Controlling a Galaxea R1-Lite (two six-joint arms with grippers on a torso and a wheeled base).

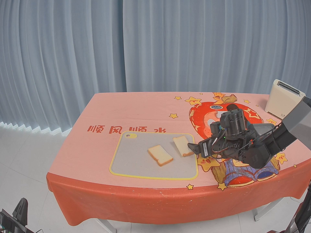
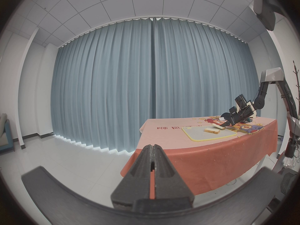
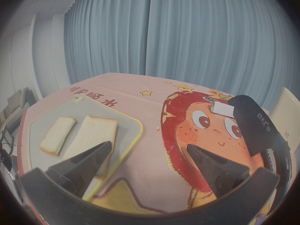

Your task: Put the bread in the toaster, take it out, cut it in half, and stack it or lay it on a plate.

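Right gripper (image 3: 148,146) spread at cutting board's (image 1: 136,160) right edge; left gripper (image 2: 152,148) pressed together

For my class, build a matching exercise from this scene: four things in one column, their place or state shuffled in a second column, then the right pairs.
Things
1 toaster
2 bread halves
3 right gripper
4 left gripper

Place or state
A shut, away from the table
B lying on the cutting board
C open, by the cutting board's right edge
D standing at the table's far right corner

Pairs: 1-D, 2-B, 3-C, 4-A
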